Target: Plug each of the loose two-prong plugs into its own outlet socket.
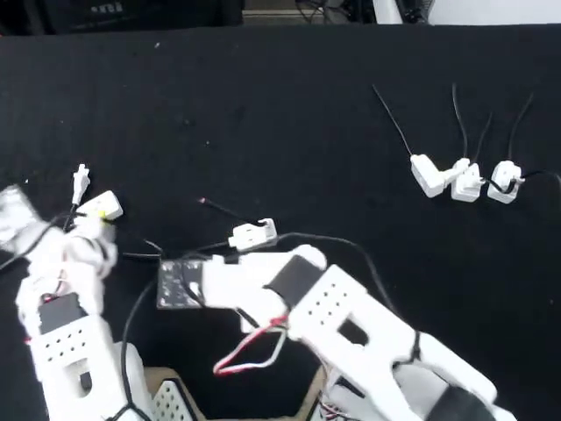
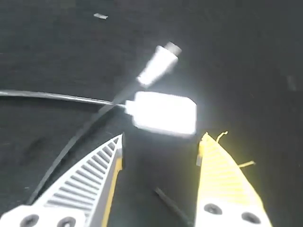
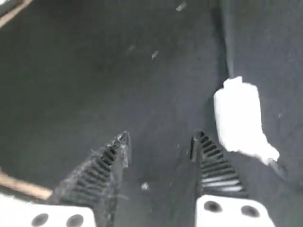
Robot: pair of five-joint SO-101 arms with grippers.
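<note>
While left hand [image 2: 162, 137] and right hand [image 3: 161, 136] gape empty, three boxy white plugs [image 1: 465, 182] cluster upper right on the black table [image 1: 263, 105].

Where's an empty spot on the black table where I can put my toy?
The wide bare cloth across the middle, between the slim plug and the three white pieces. The near edge is crowded with both arms and a white block.

Black table [image 1: 263, 105]; pale surface [image 1: 500, 10] beyond far edge.
</note>
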